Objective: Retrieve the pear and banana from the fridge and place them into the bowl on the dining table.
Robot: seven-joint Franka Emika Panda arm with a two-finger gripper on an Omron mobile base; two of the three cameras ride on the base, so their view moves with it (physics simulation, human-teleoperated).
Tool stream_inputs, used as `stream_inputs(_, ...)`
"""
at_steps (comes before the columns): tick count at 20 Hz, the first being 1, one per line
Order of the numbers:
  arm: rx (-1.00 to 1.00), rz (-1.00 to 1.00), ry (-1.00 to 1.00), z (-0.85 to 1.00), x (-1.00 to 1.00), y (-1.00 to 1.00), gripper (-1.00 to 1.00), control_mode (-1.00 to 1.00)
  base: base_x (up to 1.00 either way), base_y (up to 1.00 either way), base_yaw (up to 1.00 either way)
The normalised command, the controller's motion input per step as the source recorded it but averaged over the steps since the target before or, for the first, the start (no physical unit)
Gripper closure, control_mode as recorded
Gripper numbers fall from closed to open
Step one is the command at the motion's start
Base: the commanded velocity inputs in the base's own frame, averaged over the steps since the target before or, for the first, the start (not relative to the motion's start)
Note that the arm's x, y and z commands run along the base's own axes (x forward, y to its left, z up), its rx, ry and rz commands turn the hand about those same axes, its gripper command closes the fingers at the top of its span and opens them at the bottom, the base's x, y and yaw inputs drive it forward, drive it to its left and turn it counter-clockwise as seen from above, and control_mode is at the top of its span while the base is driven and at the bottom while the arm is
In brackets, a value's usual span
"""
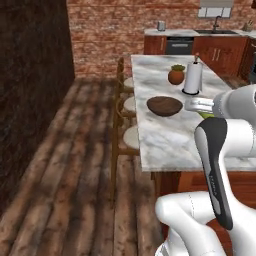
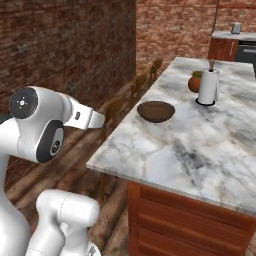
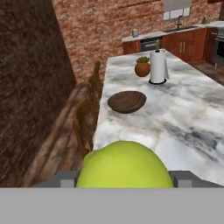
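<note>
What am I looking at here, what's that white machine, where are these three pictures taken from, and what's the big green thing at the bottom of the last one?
The white machine is a robot arm on a driving base, in a computer-rendered kitchen. Two pictures come from cameras on the base, behind the arm to its left and right. The third comes from a camera on the hand, looking along its fingers. The green shape is a pear held between those fingers, filling the foreground because it sits right under the lens. Ahead is a marble dining table. On it stand a dark wooden bowl, a terracotta plant pot and a paper towel roll. Wooden chairs line the table's side.
</note>
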Motion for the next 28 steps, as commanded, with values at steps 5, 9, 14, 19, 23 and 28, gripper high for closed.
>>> stream_inputs(5,0.00,0.00,0.00,0.00,0.00,0.00,1.00,1.00,0.20,1.00,-0.40)
stream_inputs(9,0.00,0.00,0.00,0.00,0.00,0.00,1.00,1.00,0.19,1.00,-0.40)
stream_inputs(14,0.00,0.00,0.00,0.00,0.00,0.00,1.00,1.00,0.30,1.00,-0.47)
stream_inputs(19,0.00,0.00,0.00,0.00,0.00,0.00,1.00,1.00,0.46,1.00,-0.61)
stream_inputs(23,0.00,0.00,0.00,0.00,0.00,0.00,1.00,1.00,0.62,1.00,-0.62)
stream_inputs(28,0.00,0.00,0.00,0.00,0.00,0.00,1.00,1.00,0.70,1.00,-0.58)
